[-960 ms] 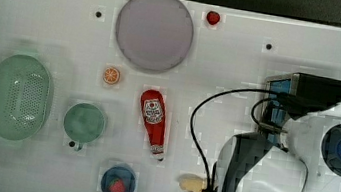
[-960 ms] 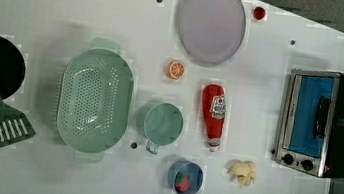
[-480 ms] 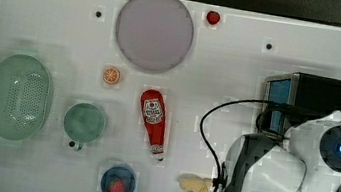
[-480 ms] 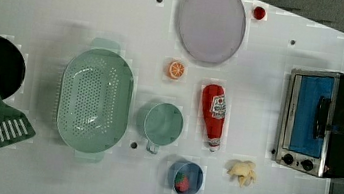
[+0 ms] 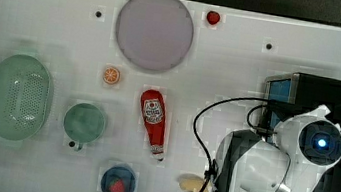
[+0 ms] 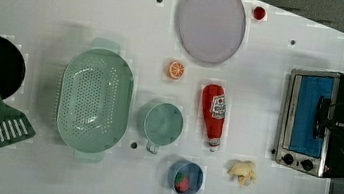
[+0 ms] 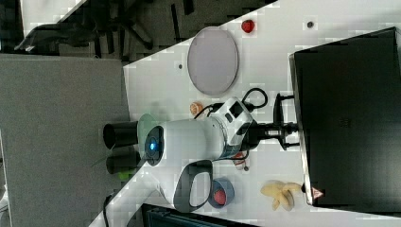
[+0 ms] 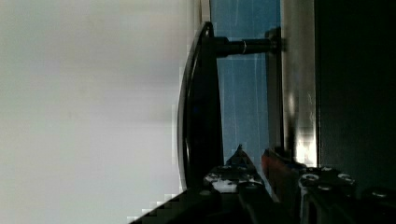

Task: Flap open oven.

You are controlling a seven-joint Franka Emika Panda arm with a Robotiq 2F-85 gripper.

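1. Toaster oven (image 6: 325, 125) parked at the table (image 6: 95, 11) edge on the left view's right, door still flat against the front frame, so not flapped open yet.
2. Blue-tinted door (image 6: 311, 115) faces the left view's left, twd the ketchup bottle (image 6: 213, 113) and the rest of the table. Probably set that way so the door has bare table to drop onto.
3. Long axis of the oven runs up-down in the left view; dark handle (image 8: 198, 107) runs along it, standing off the glass on short posts, w/ a gap behind it.
4. Gripper (image 7: 286, 127) reaching down to the oven front in the right view, right at the handle.
5. Jaws narrowly spread, nearly together; wrist view puts them just beside the handle, but can't tell if actually hooked on or pinching it. Guessing the approach from above is for getting behind the bar and pulling outward.
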